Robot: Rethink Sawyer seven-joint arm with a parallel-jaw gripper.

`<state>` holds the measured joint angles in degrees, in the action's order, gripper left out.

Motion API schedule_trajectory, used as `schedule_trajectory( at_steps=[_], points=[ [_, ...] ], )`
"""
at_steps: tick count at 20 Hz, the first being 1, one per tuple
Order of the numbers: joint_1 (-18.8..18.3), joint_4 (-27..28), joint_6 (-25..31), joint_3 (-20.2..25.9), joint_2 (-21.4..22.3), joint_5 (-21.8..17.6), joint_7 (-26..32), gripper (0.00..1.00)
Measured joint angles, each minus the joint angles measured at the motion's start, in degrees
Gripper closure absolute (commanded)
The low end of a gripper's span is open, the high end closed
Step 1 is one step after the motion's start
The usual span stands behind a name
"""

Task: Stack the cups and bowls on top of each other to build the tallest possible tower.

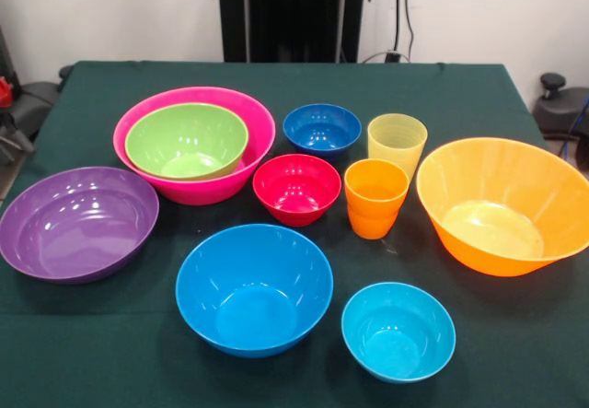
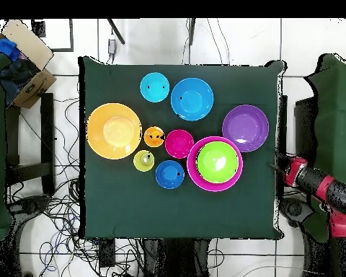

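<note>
Green bowl (image 1: 187, 139) nested in pink bowl (image 1: 194, 144), upper left of frame; pincer (image 2: 278, 165) at counter's (image 2: 111, 209) right edge in overhead view, grip state unclear.

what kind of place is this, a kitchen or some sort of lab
Most likely a robotics lab, not a kitchen. A red and black robot arm waits beside a table draped in dark green cloth, loose cables sprawl over the tiled floor, and the plastic bowls and cups are empty.
</note>
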<state>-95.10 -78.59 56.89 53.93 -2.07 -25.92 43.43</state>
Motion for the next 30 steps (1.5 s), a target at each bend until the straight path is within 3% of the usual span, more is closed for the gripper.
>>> schedule_trajectory(
  at_steps=[23, 30],
  points=[
    [-1.54, -8.57, -4.79, -0.01, -0.11, -0.33, 0.00, 0.00],
    [0.06, -8.61, -8.04, -0.92, 0.14, -3.90, 0.00, 0.00]
  ],
)
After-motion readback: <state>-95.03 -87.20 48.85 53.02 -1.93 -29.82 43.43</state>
